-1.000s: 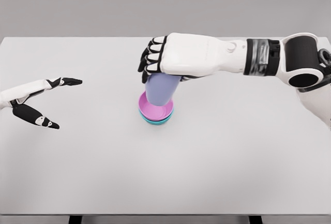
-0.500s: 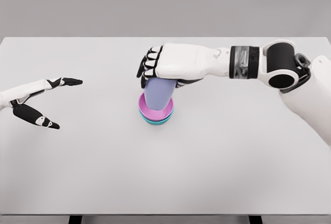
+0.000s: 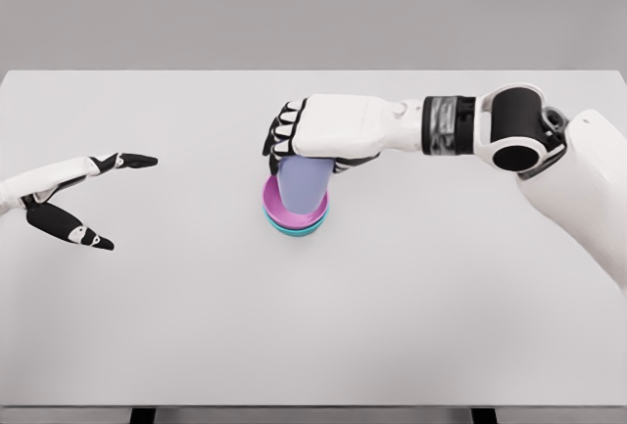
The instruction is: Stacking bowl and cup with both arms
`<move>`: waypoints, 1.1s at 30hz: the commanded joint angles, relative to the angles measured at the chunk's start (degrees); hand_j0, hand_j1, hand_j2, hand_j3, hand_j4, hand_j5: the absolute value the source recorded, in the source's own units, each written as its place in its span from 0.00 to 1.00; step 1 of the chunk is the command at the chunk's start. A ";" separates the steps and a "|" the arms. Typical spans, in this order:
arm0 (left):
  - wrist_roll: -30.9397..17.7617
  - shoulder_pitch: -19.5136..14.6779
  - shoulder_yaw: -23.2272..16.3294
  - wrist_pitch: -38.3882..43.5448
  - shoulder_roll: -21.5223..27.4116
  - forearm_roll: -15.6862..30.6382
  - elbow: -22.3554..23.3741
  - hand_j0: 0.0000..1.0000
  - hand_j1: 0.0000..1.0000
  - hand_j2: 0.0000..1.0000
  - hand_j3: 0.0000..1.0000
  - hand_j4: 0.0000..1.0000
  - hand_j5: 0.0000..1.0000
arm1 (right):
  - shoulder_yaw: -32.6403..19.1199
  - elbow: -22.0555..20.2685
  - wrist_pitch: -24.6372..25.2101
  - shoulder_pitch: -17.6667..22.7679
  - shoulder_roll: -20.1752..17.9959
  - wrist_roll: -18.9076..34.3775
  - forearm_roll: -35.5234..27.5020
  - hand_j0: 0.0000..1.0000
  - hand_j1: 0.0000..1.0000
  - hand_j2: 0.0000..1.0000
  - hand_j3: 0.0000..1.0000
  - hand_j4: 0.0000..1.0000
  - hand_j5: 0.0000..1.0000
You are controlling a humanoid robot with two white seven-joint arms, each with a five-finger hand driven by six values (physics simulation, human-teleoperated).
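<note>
White matte table (image 3: 313,346) under a plain grey wall: left hand (image 3: 73,199) at nine o'clock, fingers spread, holding nothing. At centre, pink shallow bowl (image 3: 294,213) nested in teal bowl (image 3: 294,230); right hand (image 3: 318,130) grasps lavender plastic cup (image 3: 302,181), seemingly seated in the pink bowl. Judged remaining: release only.

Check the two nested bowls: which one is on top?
The pink bowl is on top, nested in the teal bowl, which shows only as a rim beneath. The lavender cup, held by the right hand, stands in the pink one.
</note>
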 commanded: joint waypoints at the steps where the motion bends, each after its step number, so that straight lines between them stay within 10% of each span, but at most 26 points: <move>1: 0.01 -0.09 0.07 0.12 0.07 0.48 -0.01 1.00 1.00 1.00 1.00 1.00 1.00 | 0.02 1.14 0.18 0.00 0.86 -0.02 -0.05 0.62 0.62 0.62 0.62 0.62 0.62; 19: 0.01 0.00 0.07 0.12 0.07 0.48 -0.27 1.00 1.00 1.00 1.00 1.00 1.00 | 1.25 4.49 0.18 -0.35 2.79 -0.02 1.89 0.66 0.66 0.66 0.66 0.66 0.66; 25: 0.01 0.00 0.07 0.12 0.07 0.48 -0.27 1.00 1.00 1.00 1.00 1.00 1.00 | 1.25 4.05 0.18 -0.35 2.62 -0.02 1.98 0.97 0.97 0.97 0.97 0.97 0.97; 33: 0.01 0.00 0.07 0.12 -0.02 0.48 -0.36 1.00 1.00 1.00 1.00 1.00 1.00 | 0.54 -0.43 0.18 -0.35 0.25 -0.02 1.10 1.00 1.00 1.00 1.00 1.00 1.00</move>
